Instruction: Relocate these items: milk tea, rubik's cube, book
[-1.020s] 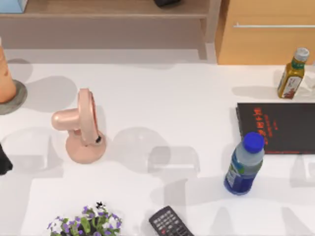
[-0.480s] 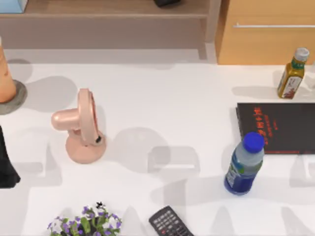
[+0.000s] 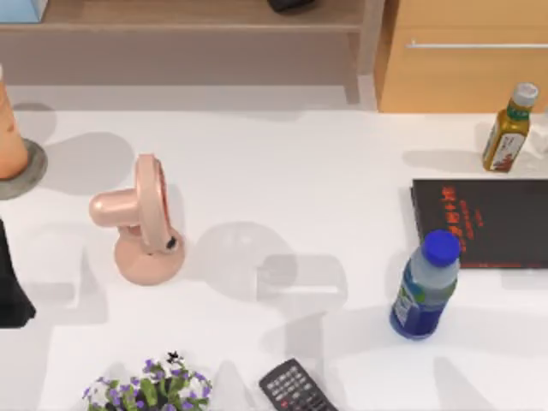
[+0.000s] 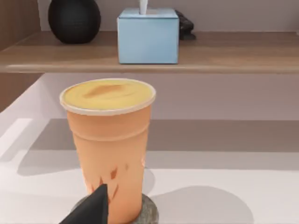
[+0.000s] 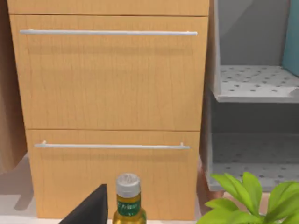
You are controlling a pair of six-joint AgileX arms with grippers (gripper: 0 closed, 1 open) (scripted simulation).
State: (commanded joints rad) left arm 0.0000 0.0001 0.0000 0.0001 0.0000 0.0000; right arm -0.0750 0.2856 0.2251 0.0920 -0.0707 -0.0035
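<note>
Top view puts the milk tea [image 3: 8,137] at the far left edge of the tabletop [image 3: 282,163], standing upright on a round grey coaster [image 3: 26,175]. It looks unmoved, so I judge this first of 3 relocations not yet done. The left hand [image 3: 10,287] sits at the left edge, near the cup but apart from it, on the side toward the camera. From the left wrist view the cup [image 4: 108,144] stands straight ahead with 1 dark fingertip [image 4: 93,207] in front of its base; whether that finger touches the cup is hard to say, and I cannot tell if the hand is released or clenched.

Neither the cube nor the black book can be judged from what is visible, so both probably remain to be done. The right wrist view faces a wooden drawer cabinet [image 5: 112,79] and the white-capped bottle [image 5: 128,196]; 1 dark finger [image 5: 91,207] shows, and that hand's state cannot be told either.
</note>
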